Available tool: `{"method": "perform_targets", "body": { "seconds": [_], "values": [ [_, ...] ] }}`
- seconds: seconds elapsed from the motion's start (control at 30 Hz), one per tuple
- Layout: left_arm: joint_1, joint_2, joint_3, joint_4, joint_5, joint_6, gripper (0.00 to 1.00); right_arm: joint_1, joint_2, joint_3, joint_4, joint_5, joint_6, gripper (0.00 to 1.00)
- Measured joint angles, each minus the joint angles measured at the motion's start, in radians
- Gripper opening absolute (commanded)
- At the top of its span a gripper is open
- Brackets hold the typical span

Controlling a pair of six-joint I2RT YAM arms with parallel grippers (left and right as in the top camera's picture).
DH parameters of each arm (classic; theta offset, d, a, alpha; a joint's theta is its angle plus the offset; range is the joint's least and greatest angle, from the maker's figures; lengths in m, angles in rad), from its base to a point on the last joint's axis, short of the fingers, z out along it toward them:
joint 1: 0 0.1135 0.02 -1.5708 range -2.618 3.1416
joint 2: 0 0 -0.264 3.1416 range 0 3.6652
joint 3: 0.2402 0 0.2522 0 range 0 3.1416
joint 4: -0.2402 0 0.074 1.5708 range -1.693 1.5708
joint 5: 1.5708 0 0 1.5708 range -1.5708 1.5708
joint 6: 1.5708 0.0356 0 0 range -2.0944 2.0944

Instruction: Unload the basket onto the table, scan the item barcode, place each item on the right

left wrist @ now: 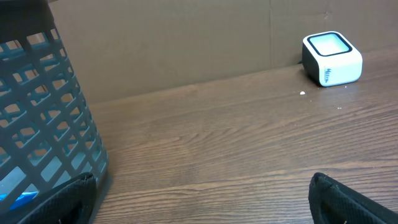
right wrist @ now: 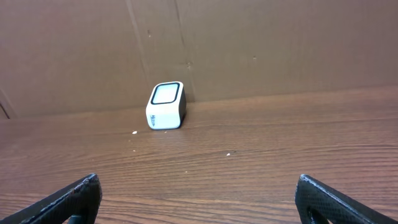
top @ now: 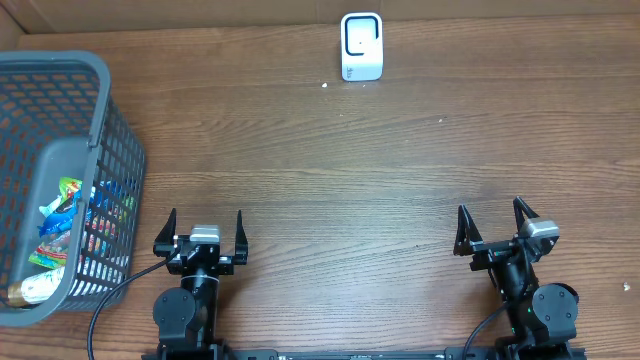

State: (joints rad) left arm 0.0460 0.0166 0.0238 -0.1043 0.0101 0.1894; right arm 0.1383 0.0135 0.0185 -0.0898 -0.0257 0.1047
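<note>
Surface (top: 330,170): brown wood-grain, backed along its far edge by a cardboard wall (right wrist: 261,43).

Basket (top: 60,62): grey mesh, standing at the left edge of the surface, its long side running from the near edge toward the far edge. It holds the candidate items.

Left gripper (top: 205,216): at the near edge, left of centre, fingers spread fully apart, nothing between them. It stands just beside the basket's right wall.

Right gripper (top: 490,208): at the near edge, right of centre, likewise fully spread and empty. It is well apart from the basket.

Scanner (top: 361,46): small white unit with a dark-framed window, at the far edge, slightly right of centre, against the cardboard.

Packets (top: 62,210): colourful wrappers heaped in the near half of the basket, with a pale tube (top: 40,287) at its near end. No barcode is legible, and the long axis of any single packet cannot be told from the heap.

Assessment: no item is yet in hand. The items lie to the left of the left gripper and below the basket rim, so the left arm is plainly the nearer. The pick calls for a reach over the rim and down. The scanner lies well apart from the basket, across the surface toward the far edge.
</note>
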Motion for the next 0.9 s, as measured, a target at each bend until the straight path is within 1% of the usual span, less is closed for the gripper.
{"method": "perform_targets", "body": {
  "seconds": [0.2,0.33,0.63,0.9],
  "values": [
    [0.000,0.000,0.000,0.000,-0.001,0.002,0.99,0.000,0.000,0.000,0.000,0.000,0.000,1.00],
    [0.000,0.000,0.000,0.000,-0.005,0.031,0.99,0.000,0.000,0.000,0.004,-0.005,0.000,1.00],
    [0.000,0.000,0.000,0.000,-0.007,0.051,1.00,0.000,0.000,0.000,0.021,-0.046,0.000,1.00],
    [0.000,0.000,0.002,-0.003,0.035,0.042,1.00,0.000,0.000,0.000,0.060,-0.105,0.101,1.00]
  ]
}}
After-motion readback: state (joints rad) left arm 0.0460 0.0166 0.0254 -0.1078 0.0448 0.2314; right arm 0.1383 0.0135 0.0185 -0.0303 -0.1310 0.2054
